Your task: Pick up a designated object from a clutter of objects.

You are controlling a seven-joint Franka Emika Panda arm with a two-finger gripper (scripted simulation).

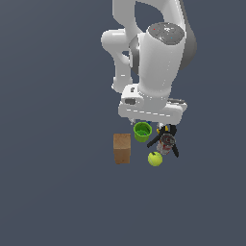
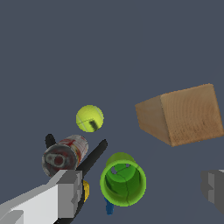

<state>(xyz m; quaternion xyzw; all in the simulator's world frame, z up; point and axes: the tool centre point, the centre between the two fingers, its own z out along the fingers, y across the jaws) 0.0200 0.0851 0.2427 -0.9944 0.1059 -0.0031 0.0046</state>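
Note:
The designated object, a greyish can (image 2: 65, 155) with a red-and-white label, stands among the arms of the black clamp (image 2: 94, 157). In the exterior view the can (image 1: 166, 142) is at the clutter's right side, just below the arm's hand. My gripper (image 2: 141, 186) is open, its fingers (image 2: 65, 194) spread wide. It hovers above the clutter, with the green cup (image 2: 123, 179) between the fingers and the can beside one finger. Nothing is held. In the exterior view the white hand hides most of the gripper (image 1: 150, 121).
The green cup (image 1: 142, 131) stands upright next to the clamp (image 1: 161, 137). A brown box (image 1: 122, 148) sits on the exterior view's left of the group, and a yellow-green tennis ball lies in front of the can. All rest on a dark grey floor.

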